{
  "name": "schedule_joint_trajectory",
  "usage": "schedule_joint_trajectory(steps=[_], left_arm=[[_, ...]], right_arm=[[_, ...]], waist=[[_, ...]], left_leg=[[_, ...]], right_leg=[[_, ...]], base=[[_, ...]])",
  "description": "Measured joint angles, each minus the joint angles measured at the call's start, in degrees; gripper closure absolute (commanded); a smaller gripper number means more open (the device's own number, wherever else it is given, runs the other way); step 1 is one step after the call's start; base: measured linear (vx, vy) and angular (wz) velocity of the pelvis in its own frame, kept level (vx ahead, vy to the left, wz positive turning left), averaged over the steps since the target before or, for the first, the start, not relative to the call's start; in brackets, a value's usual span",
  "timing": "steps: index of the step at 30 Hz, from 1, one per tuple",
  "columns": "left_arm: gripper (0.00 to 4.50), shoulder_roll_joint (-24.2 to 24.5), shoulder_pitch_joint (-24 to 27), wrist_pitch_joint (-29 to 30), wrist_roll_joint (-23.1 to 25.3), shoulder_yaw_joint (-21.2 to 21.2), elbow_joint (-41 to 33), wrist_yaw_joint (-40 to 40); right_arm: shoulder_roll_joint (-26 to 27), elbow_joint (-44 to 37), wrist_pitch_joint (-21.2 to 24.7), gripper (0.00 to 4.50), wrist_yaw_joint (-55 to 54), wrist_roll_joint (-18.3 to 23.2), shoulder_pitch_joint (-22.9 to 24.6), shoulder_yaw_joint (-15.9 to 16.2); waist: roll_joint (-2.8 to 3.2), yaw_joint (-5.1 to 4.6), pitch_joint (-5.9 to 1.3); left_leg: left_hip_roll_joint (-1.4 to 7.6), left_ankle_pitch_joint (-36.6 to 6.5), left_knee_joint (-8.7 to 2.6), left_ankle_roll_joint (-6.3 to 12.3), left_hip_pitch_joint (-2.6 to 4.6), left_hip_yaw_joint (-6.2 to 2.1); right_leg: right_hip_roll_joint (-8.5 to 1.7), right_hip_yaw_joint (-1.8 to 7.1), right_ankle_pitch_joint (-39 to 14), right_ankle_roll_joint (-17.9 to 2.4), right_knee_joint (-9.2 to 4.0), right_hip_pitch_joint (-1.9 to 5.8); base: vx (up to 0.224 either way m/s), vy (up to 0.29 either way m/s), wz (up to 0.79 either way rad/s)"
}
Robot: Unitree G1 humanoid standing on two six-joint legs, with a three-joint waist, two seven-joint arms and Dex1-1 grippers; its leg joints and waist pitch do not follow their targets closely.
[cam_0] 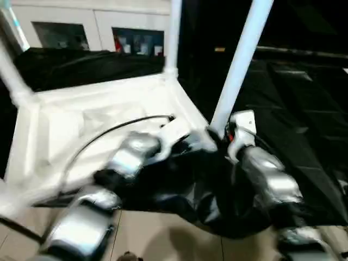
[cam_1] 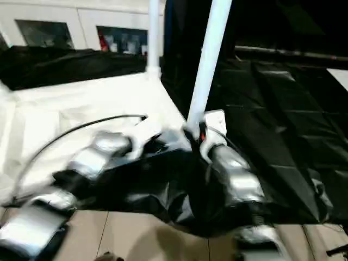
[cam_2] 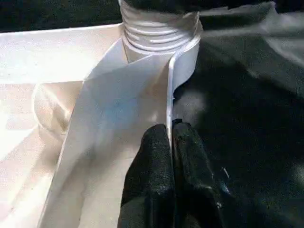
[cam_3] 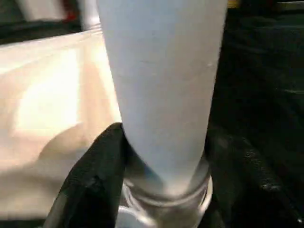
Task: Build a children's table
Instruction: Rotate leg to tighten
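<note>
The children's table lies upside down, its white ribbed top on the black-draped surface. Three white legs stand up from its corner sockets: one at the near right corner, one at the far right, one at the far left. My left gripper is shut on the top's thin rim, just short of the near right socket. Around the foot of that corner's leg, my right gripper has a black finger pressed against each side.
Black cloth covers the work surface and hangs in folds over its near edge. Beige tiled floor lies below. A black cable arcs over the table top. White cabinets stand at the back.
</note>
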Motion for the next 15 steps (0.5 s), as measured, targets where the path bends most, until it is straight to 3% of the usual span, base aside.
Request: schedule_joint_trajectory(steps=[4,5,11,15], left_arm=[[4.50,-1.60,-1.11,0.23,0.14,0.78,1.95,5.53],[4.50,-1.52,-1.12,0.13,0.16,1.05,2.02,5.74],[4.50,-0.82,-1.12,-1.03,0.15,1.42,2.29,3.98],[4.50,0.54,-1.09,-3.11,-0.11,1.01,2.68,0.77]], right_arm=[[1.90,2.82,-1.49,1.98,-2.26,-1.33,-1.24,0.43],[2.07,3.42,-1.67,1.67,-2.03,-1.44,-1.18,0.74],[1.35,4.70,-1.78,1.17,0.12,-1.37,-1.28,1.08],[-1.87,4.72,-1.82,1.17,3.49,-1.61,-1.38,1.84]], waist=[[0.02,-0.81,-0.01],[0.02,-0.97,0.00],[0.01,-1.21,0.01],[-0.01,-1.01,0.04]], left_leg=[[-0.02,0.00,-0.08,0.00,0.00,-0.04],[-0.02,0.00,-0.12,0.00,-0.02,-0.04],[-0.02,0.16,-0.14,0.28,-0.10,-0.02],[-0.02,0.17,-0.15,0.29,-0.13,-0.02]], right_leg=[[0.12,-0.02,-0.02,0.03,-0.04,-0.04],[0.13,-0.03,-0.02,0.03,-0.05,-0.06],[0.10,-0.04,-0.02,0.03,-0.19,-0.08],[0.10,-0.06,-0.02,0.03,-0.20,-0.08]], base=[[0.000,0.000,0.00],[0.000,0.000,0.00],[0.000,0.000,0.00],[0.000,0.000,0.00]])
